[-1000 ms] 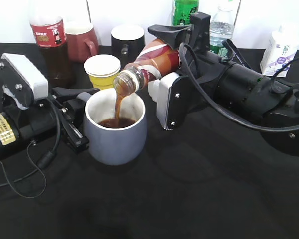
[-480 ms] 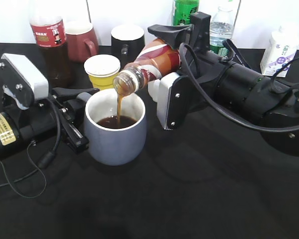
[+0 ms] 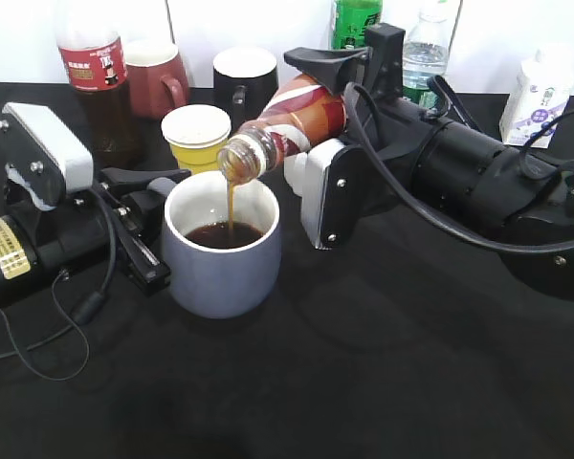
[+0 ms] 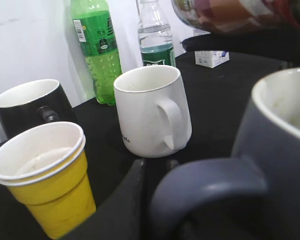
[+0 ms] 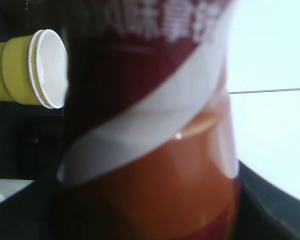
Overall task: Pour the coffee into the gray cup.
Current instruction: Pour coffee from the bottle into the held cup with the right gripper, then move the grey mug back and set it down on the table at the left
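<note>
The gray cup (image 3: 220, 268) is held above the black table at centre left, with dark coffee in it. My left gripper (image 3: 142, 218) is shut on its handle (image 4: 210, 182); the cup wall (image 4: 275, 150) fills the right of the left wrist view. My right gripper (image 3: 318, 124) is shut on the coffee bottle (image 3: 292, 120) and holds it tilted with its open mouth just above the cup's rim. A thin brown stream (image 3: 231, 206) falls into the cup. The bottle's label fills the right wrist view (image 5: 155, 150).
A yellow paper cup (image 3: 196, 134), black mug (image 3: 245, 81), maroon mug (image 3: 158, 76) and cola bottle (image 3: 98, 81) stand behind the cup. A green bottle (image 3: 356, 21), water bottle (image 3: 426, 53) and white bottle (image 3: 536, 96) stand at the back right. A white mug (image 4: 150, 117) shows in the left wrist view.
The coffee stream has thinned and the level in the gray cup has risen a little. Both arms and the bottle have held their places.
</note>
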